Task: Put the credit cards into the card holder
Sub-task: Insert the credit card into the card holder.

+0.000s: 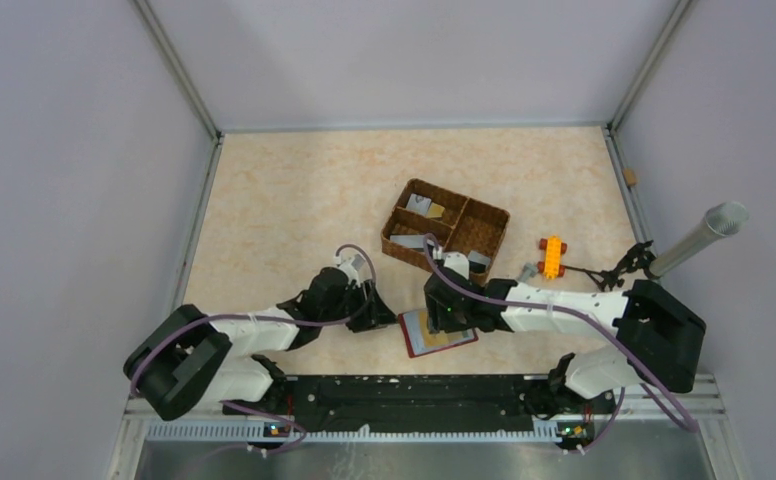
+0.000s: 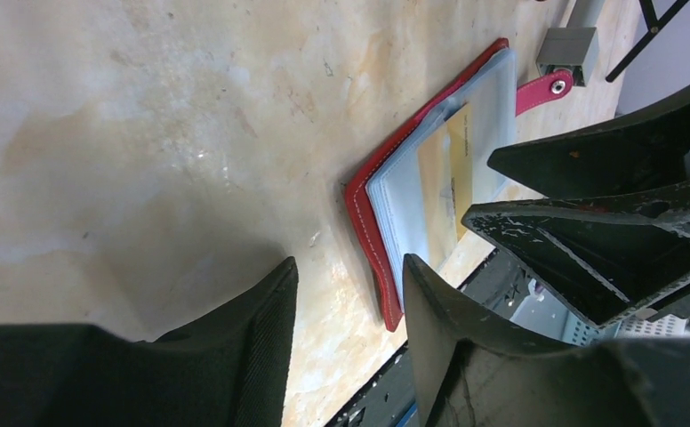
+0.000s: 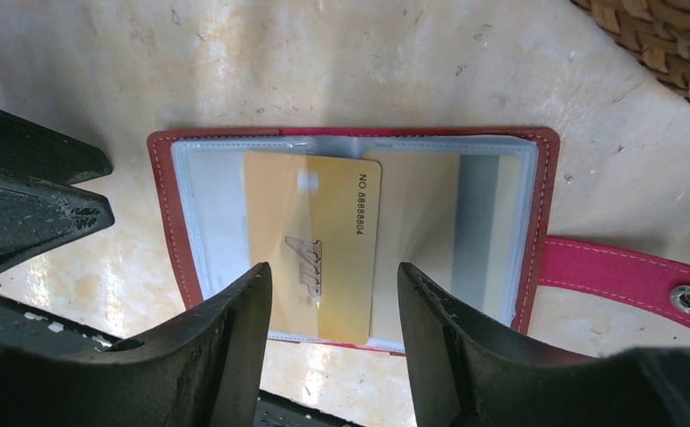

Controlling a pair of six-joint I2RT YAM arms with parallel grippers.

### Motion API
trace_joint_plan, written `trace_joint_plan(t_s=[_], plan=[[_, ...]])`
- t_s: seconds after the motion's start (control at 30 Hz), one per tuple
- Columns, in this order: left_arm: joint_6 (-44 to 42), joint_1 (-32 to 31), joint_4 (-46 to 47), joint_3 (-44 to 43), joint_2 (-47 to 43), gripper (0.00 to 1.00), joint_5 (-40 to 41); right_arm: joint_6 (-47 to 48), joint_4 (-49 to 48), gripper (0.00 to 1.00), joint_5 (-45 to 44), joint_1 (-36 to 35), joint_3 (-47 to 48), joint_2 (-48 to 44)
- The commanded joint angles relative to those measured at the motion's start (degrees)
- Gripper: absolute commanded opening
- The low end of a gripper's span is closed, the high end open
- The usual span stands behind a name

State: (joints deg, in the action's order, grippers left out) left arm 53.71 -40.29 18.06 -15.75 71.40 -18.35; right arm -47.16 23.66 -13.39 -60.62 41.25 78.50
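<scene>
Our left hand (image 2: 349, 262) and right hand (image 3: 332, 277) stand apart, empty. The gold card (image 3: 324, 240) seems only partly tucked into the open card holder (image 3: 160, 222) on the bench (image 3: 324, 53); a clumsy push could slide it out.

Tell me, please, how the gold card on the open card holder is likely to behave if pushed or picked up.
The gold card looks thin and flat, so probably stiff yet light. It lies on the glossy clear pockets of the card holder, so a push would likely make it slide. Lying flat, its edges seem hard to pinch.
</scene>
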Motion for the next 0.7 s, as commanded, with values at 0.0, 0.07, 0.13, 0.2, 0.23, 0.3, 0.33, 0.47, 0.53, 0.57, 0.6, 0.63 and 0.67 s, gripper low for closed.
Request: trace_joint_plan(t_s=[0.0,0.07,0.13,0.2,0.23,0.3,0.33,0.47,0.53,0.57,0.6,0.63,0.67], plan=[[2.7,-0.9,4.2,1.3,4.4,0.47,-2.2,-0.6,-3.7,0.52,1.8,-0.9,-0.8,1.6],[3.5,-1.1,6.4,1.4,6.3,0.45,-3.1,-0.6,-4.5,0.5,2.7,-0.9,-0.8,2.7],[4.3,-1.2,8.6,1.5,7.9,0.42,-4.0,-0.7,-5.9,0.49,3.9,-0.9,-0.9,3.2],[5.2,-1.4,10.5,1.8,9.2,0.37,-4.7,-0.9,-7.4,0.47,5.2,-0.9,-1.2,3.6],[5.4,-1.4,11.2,1.9,9.7,0.35,-5.0,-1.0,-8.1,0.47,5.7,-0.8,-1.3,3.5],[5.7,-1.5,12.3,2.0,10.7,0.31,-5.3,-1.3,-9.6,0.46,6.7,-0.9,-1.5,3.6],[5.9,-1.5,12.7,2.1,11.2,0.3,-5.5,-1.4,-10.2,0.45,7.2,-0.8,-1.6,3.6],[6.5,-1.5,14.6,2.1,12.4,0.27,-6.1,-1.9,-13.0,0.45,9.2,-0.8,-2.2,3.5],[6.7,-1.5,15.1,2.1,12.6,0.26,-6.2,-2.0,-14.0,0.45,9.8,-0.8,-2.4,3.4],[6.8,-1.5,15.2,2.1,12.6,0.26,-6.1,-2.1,-14.6,0.45,10.1,-0.8,-2.6,3.4],[6.8,-1.5,15.2,2.1,12.6,0.26,-6.1,-2.2,-15.0,0.45,10.3,-0.8,-2.7,3.5],[6.9,-1.6,15.2,2.1,12.6,0.26,-6.1,-2.2,-15.7,0.45,10.7,-0.8,-2.9,3.5],[6.9,-1.5,15.2,2.2,12.5,0.26,-6.0,-2.4,-16.4,0.45,11.1,-0.8,-2.9,3.5]])
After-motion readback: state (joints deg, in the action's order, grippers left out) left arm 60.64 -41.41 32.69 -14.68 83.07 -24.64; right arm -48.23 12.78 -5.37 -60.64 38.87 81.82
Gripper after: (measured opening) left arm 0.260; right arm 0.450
